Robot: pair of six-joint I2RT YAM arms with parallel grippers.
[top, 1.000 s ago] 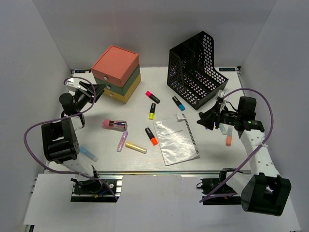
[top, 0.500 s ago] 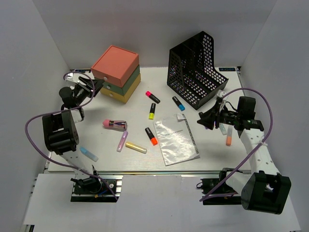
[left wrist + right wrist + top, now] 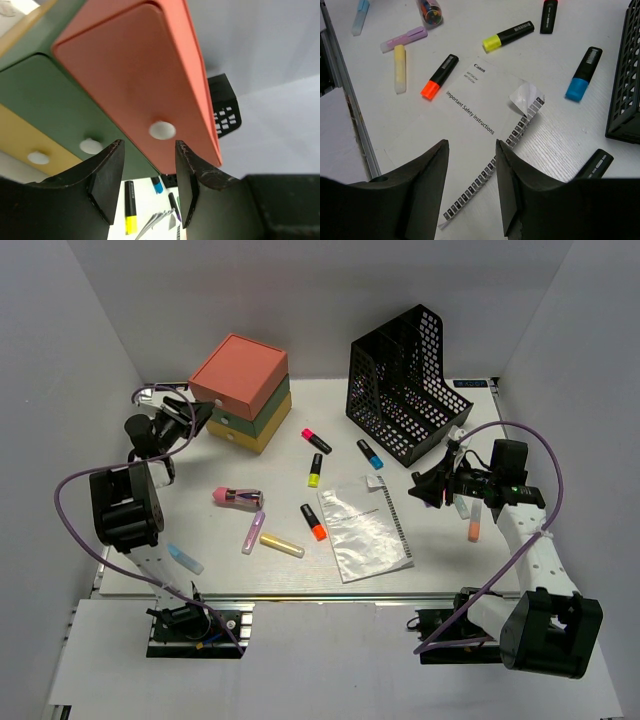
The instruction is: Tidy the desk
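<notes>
Drawers first: the stacked box (image 3: 240,390) in the upper left of the top view has a pink tier over a green and a yellow one. All three are pushed in, so their contents are hidden. The black mesh file holder (image 3: 405,380) stands at the upper right, its open slots facing up and toward the left. A small clear tube (image 3: 237,497) with a pink cap lies on its side at centre left, and the right wrist view shows coloured sticks inside it.

All of this rests on the desk (image 3: 440,550), a white top that fills the middle of the overhead frame. Its long axis runs left to right, and the metal rail (image 3: 330,595) lies along its bottom edge.

The left gripper (image 3: 195,418) is at the drawer box. Its wrist view shows the three white knobs, and the pink drawer's knob (image 3: 162,130) sits just beyond the half-spread fingertips, with nothing clamped between them.

The right gripper (image 3: 425,488) hangs at centre right, jaws moderately apart and holding nothing. Below it lies a bagged leaflet (image 3: 470,115), whose print "Important Safety instructions" is legible only from that wrist. Scattered highlighters lie around it, among them an orange one (image 3: 439,76) and a blue one (image 3: 583,74).
</notes>
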